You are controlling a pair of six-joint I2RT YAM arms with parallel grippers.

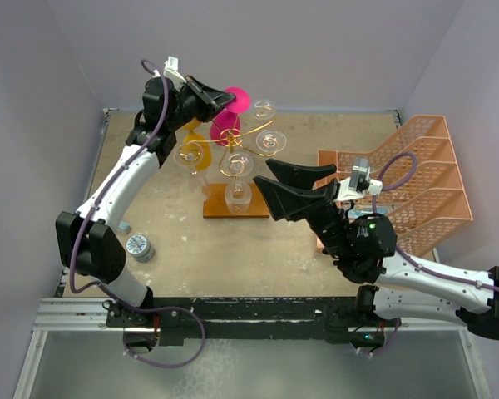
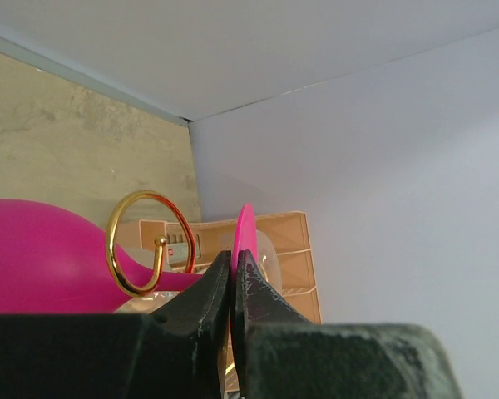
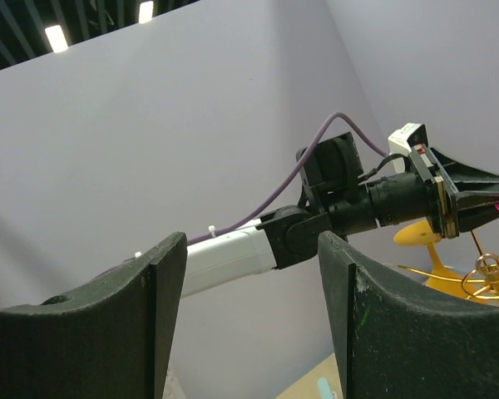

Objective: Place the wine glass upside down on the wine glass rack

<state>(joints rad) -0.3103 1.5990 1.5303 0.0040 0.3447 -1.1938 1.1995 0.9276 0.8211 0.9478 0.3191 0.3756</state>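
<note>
The left gripper (image 1: 223, 99) has its jaws clamped on the thin foot of a pink wine glass (image 1: 227, 127), the bowl close beside its fingertips among the curls of the gold wine glass rack (image 1: 233, 156). The right gripper (image 1: 273, 186) hovers beside the rack, jaws wide apart.

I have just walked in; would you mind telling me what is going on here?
The left gripper is shut on the foot of a pink wine glass, holding it at the gold wire rack, its stem close to a curled loop. Clear glasses hang on other arms. The right gripper is open and empty, raised beside the rack.
</note>
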